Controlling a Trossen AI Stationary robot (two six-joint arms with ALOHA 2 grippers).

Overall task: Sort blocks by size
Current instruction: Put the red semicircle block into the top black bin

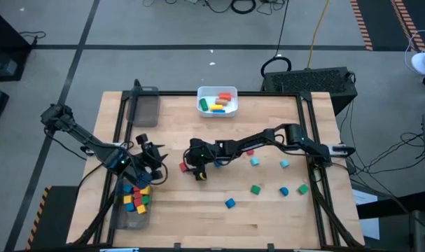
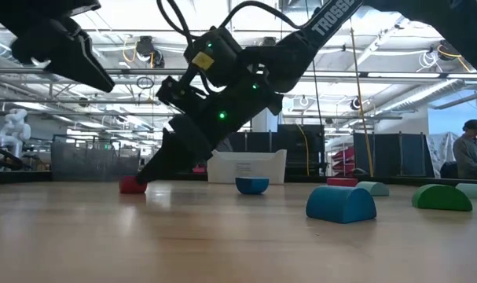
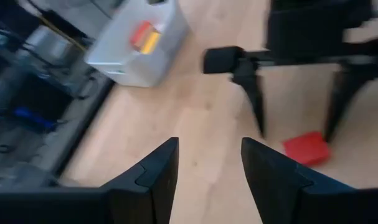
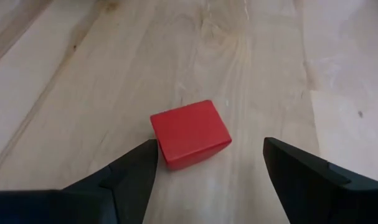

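Low view: the right gripper (image 2: 148, 179) partly hides the red block (image 2: 131, 185). High view: the blocks in the clear tray (image 1: 131, 219) are too small for shapes to be told.

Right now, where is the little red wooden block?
The little red wooden block lies on the wooden table left of centre in the high view, just ahead of the right gripper and its open fingers, untouched.

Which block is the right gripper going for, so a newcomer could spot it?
Find the white bin at the table's far edge. Nearer than it, mid-table, the right gripper hangs open over a red block. It lies alone, left of the scattered blue and green pieces.
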